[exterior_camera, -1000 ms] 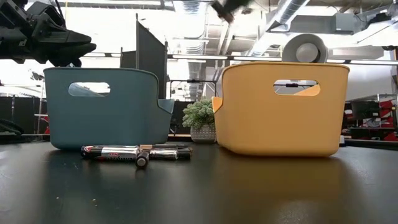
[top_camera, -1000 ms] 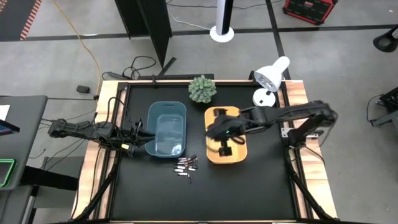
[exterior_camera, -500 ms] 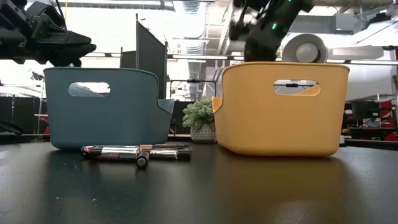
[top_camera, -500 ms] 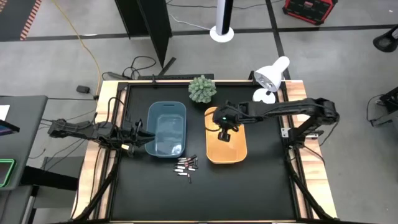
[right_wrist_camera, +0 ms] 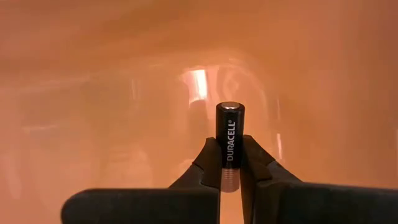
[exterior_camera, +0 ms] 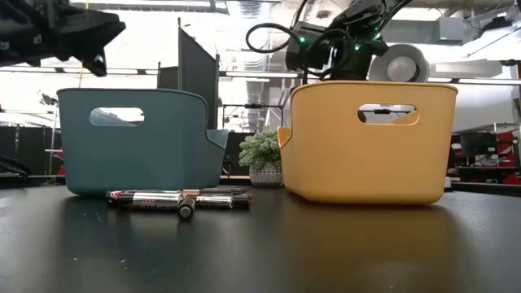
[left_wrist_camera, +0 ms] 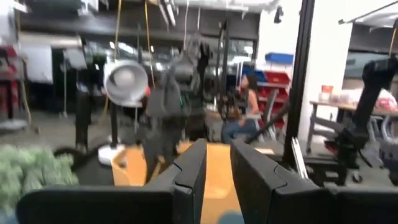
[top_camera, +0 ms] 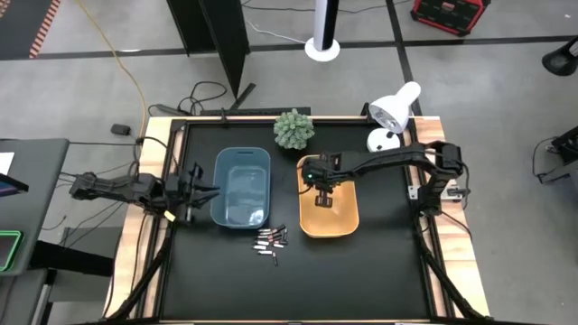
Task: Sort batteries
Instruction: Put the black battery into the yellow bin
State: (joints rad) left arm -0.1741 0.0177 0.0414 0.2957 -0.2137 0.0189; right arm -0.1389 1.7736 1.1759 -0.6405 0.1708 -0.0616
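Black and framed in wood, the surface (top_camera: 361, 280) carries two bins side by side, a blue bin (top_camera: 242, 186) and an orange bin (top_camera: 329, 197), with a small plant (top_camera: 293, 129) and a white lamp (top_camera: 394, 113) at the far edge. You are early in the sorting, as far as I can judge. A cluster of batteries (top_camera: 270, 243) lies loose on the surface just in front of the two bins, and the blue bin looks empty from above. I cannot tell if anything lies already on the floor of the orange bin.

Your right gripper (right_wrist_camera: 231, 163) is down inside the orange bin. Its fingers (right_wrist_camera: 208, 163) are narrow and clamp one dark battery (right_wrist_camera: 229, 134), a Duracell. The battery stands up between the two fingertips. Its lower part is pinched, and its silver end cap points beyond the tips, toward the orange wall. It does not touch the bin. I think you need only to open the fingers to drop it.

Your left gripper (left_wrist_camera: 216, 163) waits beside the blue bin, on the side away from the orange one. Its fingers stand a little apart and hold nothing. The loose batteries are well apart from them.
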